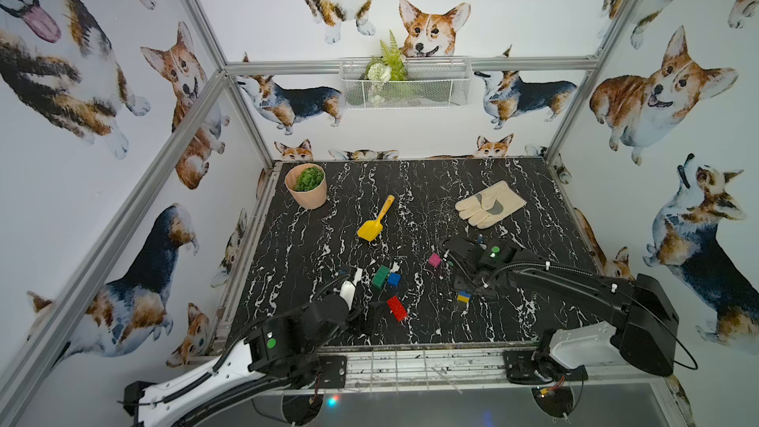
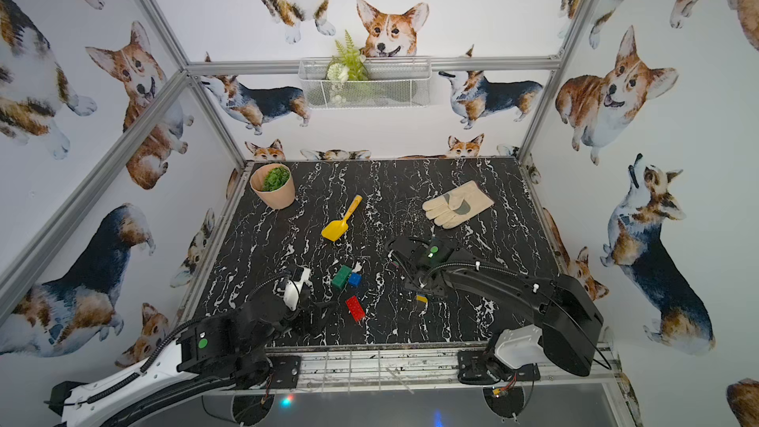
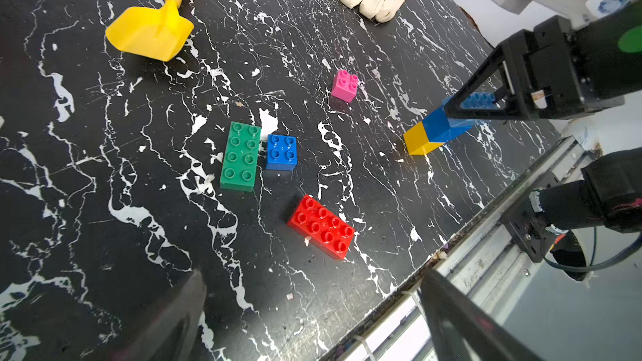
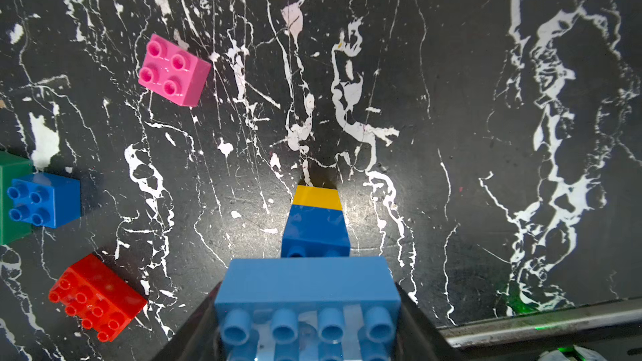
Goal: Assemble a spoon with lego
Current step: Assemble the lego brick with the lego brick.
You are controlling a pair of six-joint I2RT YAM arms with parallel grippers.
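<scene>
Right tool (image 4: 307,310) clamped on light-blue brick (image 4: 307,283) of the spoon (image 4: 318,223); left tool (image 3: 312,272) wide apart, seemingly empty.

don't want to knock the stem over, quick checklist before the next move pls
1. right pincer shut on light blue brick: ok
2. that brick fully seated on the dark blue and yellow stem: cannot tell
3. stem's yellow end on the table: ok
4. left pincer open and empty: ok
5. red brick, green brick, pink brick and small dark blue brick studs up, lying free: ok
</scene>
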